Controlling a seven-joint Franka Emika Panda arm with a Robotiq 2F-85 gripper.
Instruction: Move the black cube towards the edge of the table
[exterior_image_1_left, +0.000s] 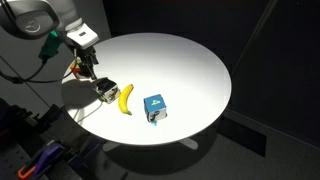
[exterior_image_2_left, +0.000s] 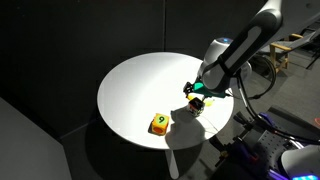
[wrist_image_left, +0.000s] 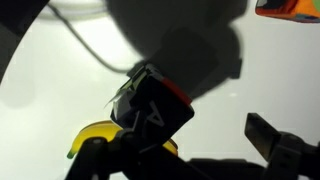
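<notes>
The black cube (exterior_image_1_left: 104, 91) sits on the round white table (exterior_image_1_left: 190, 60) near its edge, right beside a banana. In an exterior view its green patch shows (exterior_image_2_left: 198, 103). My gripper (exterior_image_1_left: 92, 72) is down over it. In the wrist view the cube (wrist_image_left: 155, 105), dark with a red edge and a letter A, lies between my fingers (wrist_image_left: 180, 140), close to the left one. The right finger stands clear of it with white table showing in the gap. The gripper is open.
A yellow banana (exterior_image_1_left: 125, 97) lies just past the black cube and shows in the wrist view (wrist_image_left: 92, 135). Another cube stands past the banana; its faces look blue in an exterior view (exterior_image_1_left: 155, 107) and orange-yellow in the other views (exterior_image_2_left: 158, 123) (wrist_image_left: 290, 8). The table edge (exterior_image_2_left: 215, 125) is close.
</notes>
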